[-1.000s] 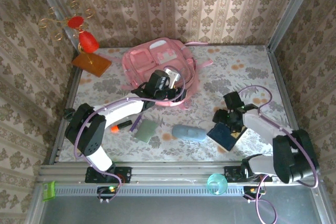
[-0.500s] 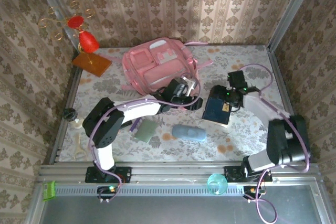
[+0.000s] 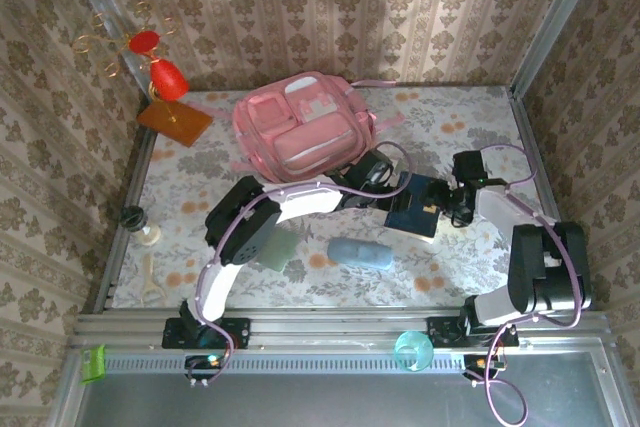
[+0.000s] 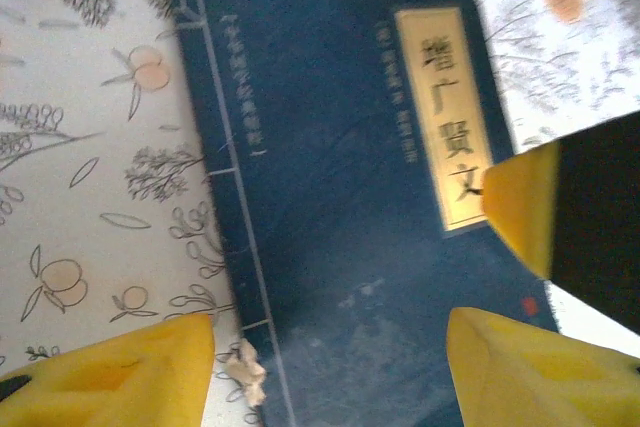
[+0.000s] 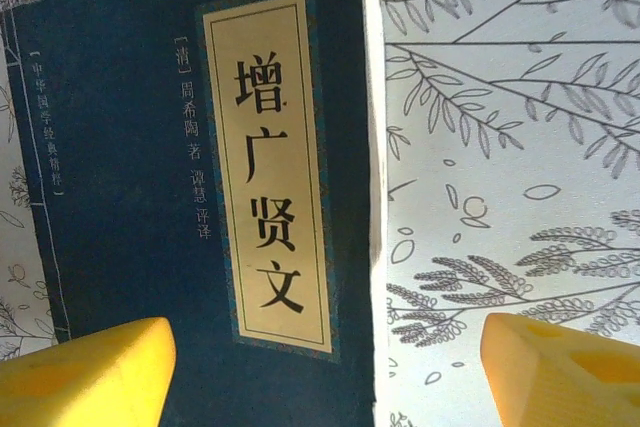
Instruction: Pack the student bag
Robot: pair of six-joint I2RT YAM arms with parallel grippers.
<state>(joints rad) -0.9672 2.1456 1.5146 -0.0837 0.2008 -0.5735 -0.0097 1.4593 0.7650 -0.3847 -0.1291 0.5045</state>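
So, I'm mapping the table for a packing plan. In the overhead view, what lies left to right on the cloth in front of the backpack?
Black knob → grey-green pouch → pale blue case → dark blue book.

Bright, even light falls from above on the table (image 3: 470, 127); the arms cast soft shadows near its middle. The left wrist view is dimmer and smeared, blurring the lettering on the book (image 4: 350, 197). The right wrist view is crisp, but the yellow fingertips (image 5: 80, 372) at its bottom edge are out of focus.
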